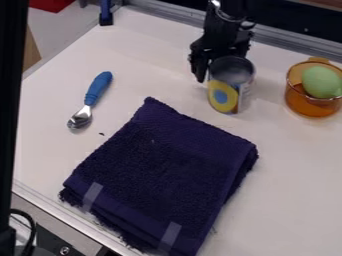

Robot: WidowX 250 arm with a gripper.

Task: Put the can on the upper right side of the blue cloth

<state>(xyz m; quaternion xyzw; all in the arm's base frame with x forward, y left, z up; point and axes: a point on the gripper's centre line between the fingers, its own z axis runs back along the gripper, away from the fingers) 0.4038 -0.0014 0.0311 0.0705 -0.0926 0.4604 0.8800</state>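
Close in front of the hand (215, 51): the can (225, 94).

Can (230, 86) behind the cloth (160, 175)

The can (230, 86) is cylindrical, with a gray metallic end and a label showing a yellow disc around a blue center. It stands roughly upright, off the cloth (160, 165) – near its upper right edge, apart from it. The cloth is dark navy and has a nubby, towel-like weave. It lies flat, folded into layers and turned at a slant – one corner pointing up the camera view, loose threads fringing the lower left edge.
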